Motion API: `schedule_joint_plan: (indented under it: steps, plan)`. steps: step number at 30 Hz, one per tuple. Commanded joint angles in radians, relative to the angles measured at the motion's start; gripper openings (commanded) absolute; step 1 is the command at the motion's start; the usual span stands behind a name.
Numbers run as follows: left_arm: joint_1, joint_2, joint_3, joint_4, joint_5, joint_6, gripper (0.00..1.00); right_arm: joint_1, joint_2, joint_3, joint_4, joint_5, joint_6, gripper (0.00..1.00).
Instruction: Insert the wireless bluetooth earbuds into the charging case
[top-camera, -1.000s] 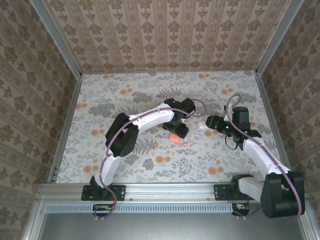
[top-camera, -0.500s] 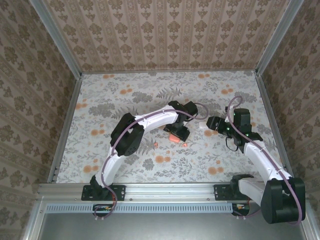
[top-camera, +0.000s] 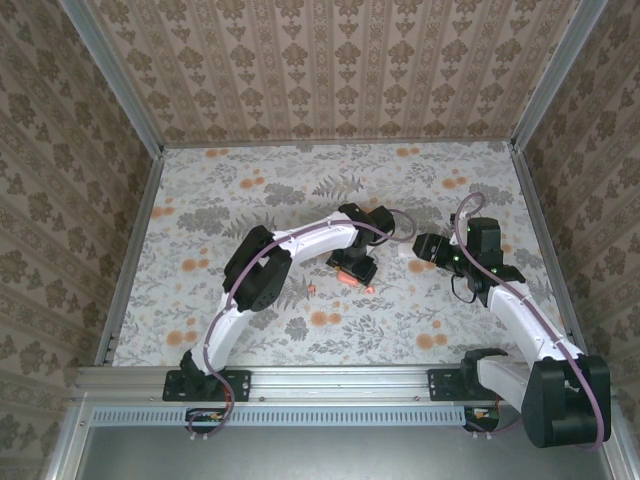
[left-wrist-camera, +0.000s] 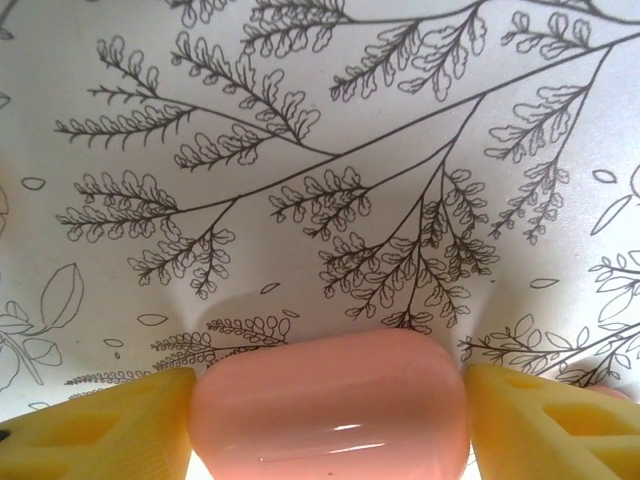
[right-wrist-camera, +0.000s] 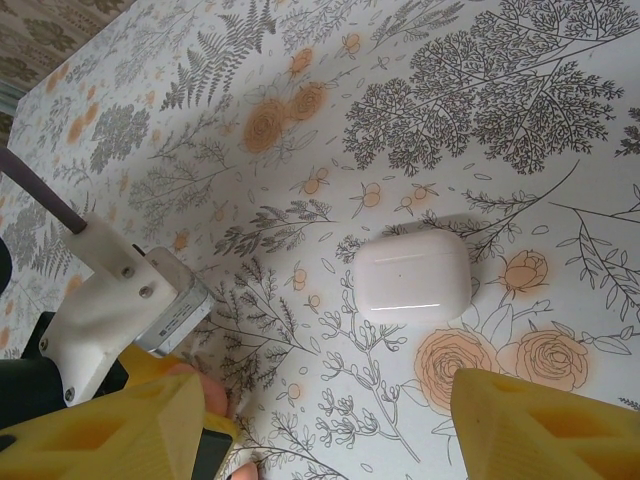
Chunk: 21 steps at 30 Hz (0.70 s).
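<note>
The left gripper (left-wrist-camera: 330, 415) is closed on the pink charging case (left-wrist-camera: 330, 390), one jaw against each end. A pinkish-red earbud (top-camera: 313, 290) lies on the table (top-camera: 200, 300) near its side. The right gripper (right-wrist-camera: 325, 400) gapes wide and holds nothing, with the white case (right-wrist-camera: 412, 278) just ahead of it.

A glossy pink rounded charging case (left-wrist-camera: 330, 405) lies near the middle of the counter (top-camera: 230, 200), yellow fingers (left-wrist-camera: 110, 425) of the left claw (left-wrist-camera: 328, 435) touching both its ends. A glossy white rounded-square charging case (right-wrist-camera: 411, 278) lies flat and closed nearer the right edge, and a tiny pinkish-red earbud (top-camera: 313, 291) lies loose near the pink case's left.
</note>
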<state>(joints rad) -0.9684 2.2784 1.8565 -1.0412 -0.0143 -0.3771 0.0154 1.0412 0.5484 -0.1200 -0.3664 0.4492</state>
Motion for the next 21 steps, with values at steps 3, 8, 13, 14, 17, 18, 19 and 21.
schedule_joint_plan:
  steps: [3, 8, 13, 14, 17, 18, 19, 21]
  plan:
    - [-0.003, 0.001, -0.018, -0.037, 0.002, -0.026, 0.63, -0.007, -0.024, -0.008, -0.002, -0.011, 0.001, 0.67]
    - [-0.004, -0.028, -0.030, -0.033, -0.019, -0.013, 0.62, -0.008, -0.031, -0.009, -0.003, -0.010, 0.003, 0.67]
    - [-0.003, -0.100, -0.069, 0.008, -0.060, 0.024, 0.59, -0.008, -0.053, 0.001, -0.025, -0.029, -0.021, 0.65]
    - [-0.004, -0.122, -0.088, 0.034, -0.060, 0.042, 0.59, -0.008, -0.063, 0.000, -0.033, -0.027, -0.032, 0.65]
    - [-0.001, -0.201, -0.182, 0.139, -0.056, 0.102, 0.57, -0.009, -0.078, 0.005, -0.071, -0.022, -0.057, 0.66]
    - [0.000, -0.227, -0.213, 0.172, -0.054, 0.128, 0.56, -0.009, -0.078, 0.009, -0.084, -0.036, -0.064, 0.66]
    - [0.000, -0.257, -0.251, 0.209, -0.058, 0.159, 0.54, -0.010, -0.072, 0.016, -0.095, -0.071, -0.078, 0.67]
    - [0.002, -0.321, -0.327, 0.294, -0.036, 0.231, 0.51, -0.010, -0.048, 0.043, -0.124, -0.179, -0.109, 0.66]
